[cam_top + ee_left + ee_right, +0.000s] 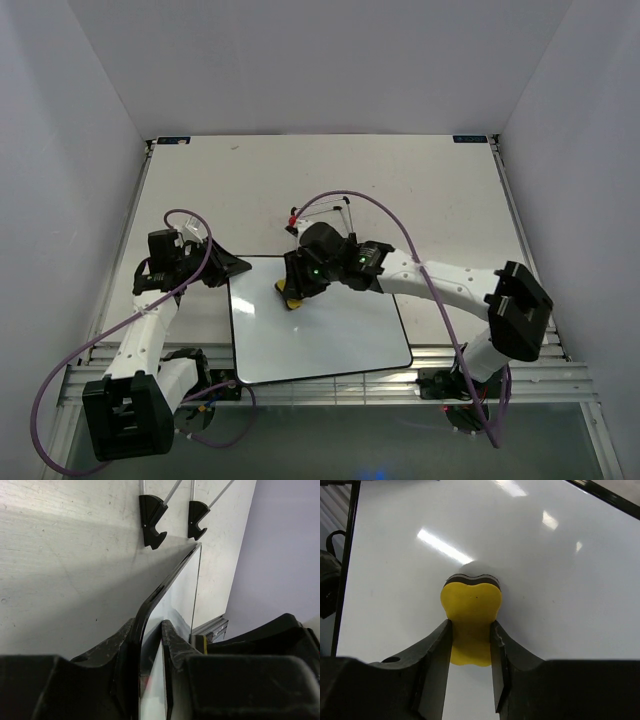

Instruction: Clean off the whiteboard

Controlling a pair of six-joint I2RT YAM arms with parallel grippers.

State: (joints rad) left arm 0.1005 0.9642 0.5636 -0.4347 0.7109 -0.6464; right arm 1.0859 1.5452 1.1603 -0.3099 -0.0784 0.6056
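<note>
The whiteboard (pixel 330 325) is held up at a tilt over the near middle of the bench (pixel 420 190), between the two arms. The left claw (pixel 238 268) is at the board's far left corner. Its two fingers are clamped on the thin black rim there, one finger on each side of it. The right claw (pixel 471 632) hangs over the far left part of the board and is squeezed tight on a yellow eraser (pixel 471 605). The eraser's dark bottom touches the board's white, shiny face. A thin wire easel stand (pixel 151 520) lies on the bench just past the board's far edge.
</note>
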